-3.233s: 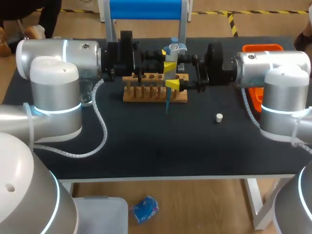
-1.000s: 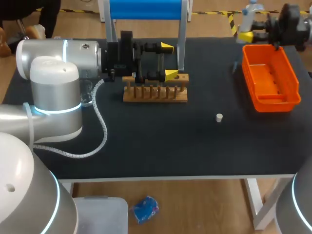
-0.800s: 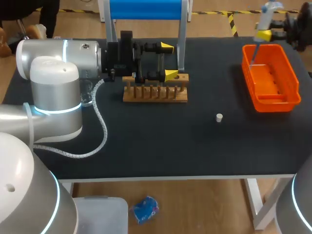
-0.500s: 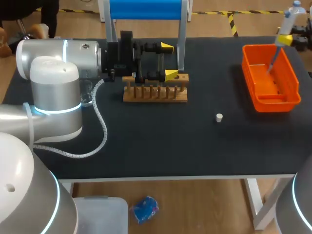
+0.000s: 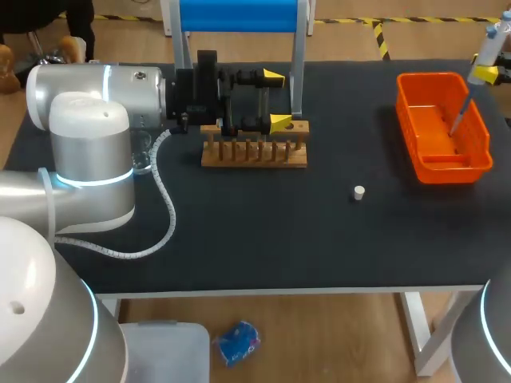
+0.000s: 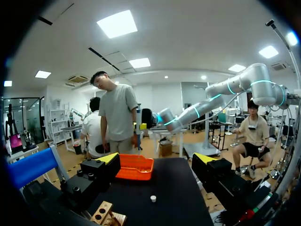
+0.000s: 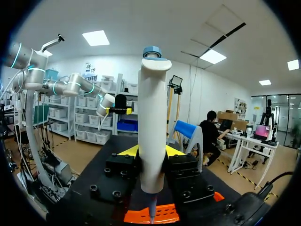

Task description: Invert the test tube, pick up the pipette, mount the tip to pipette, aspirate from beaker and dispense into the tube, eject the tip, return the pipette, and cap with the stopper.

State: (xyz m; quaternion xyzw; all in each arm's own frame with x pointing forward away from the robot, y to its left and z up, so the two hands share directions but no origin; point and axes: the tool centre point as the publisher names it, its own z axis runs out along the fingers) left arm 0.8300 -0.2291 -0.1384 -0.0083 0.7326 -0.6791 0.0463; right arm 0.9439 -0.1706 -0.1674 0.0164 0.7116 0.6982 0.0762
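Desk (image 5: 239, 239): black top; we find every item below on it or over it.
Wooden rack (image 5: 254, 152): stands in the far middle of the desk, with a row of holes along its top.
Blue-topped stand (image 5: 239, 14): stands just behind the wooden rack.
Left arm (image 5: 96, 88): comes in from the left and lies level over the far part of the desk.
Left pincer (image 5: 276, 100): spread wide with nothing between its yellow tips; it hangs just above the rack's right half.
Right pincer (image 7: 152, 151): pinching the pipette from two sides, low on its body; we find it at the desk's far right edge.
Pipette (image 7: 151, 108): held nearly upright, plunger end up, above the orange tray.
Pipette tip (image 5: 461, 116): mounted on the pipette's lower end, pointing down into the tray; we cannot tell whether it touches the tray floor.
Orange tray (image 5: 407, 120): on the far right of the desk.
Stopper (image 5: 359, 191): small and white, lying alone on the desk between rack and tray, apart from both.
Beaker (image 5: 144, 155): clear, mostly hidden behind the left arm, left of the rack.
Test tube: we cannot make it out.
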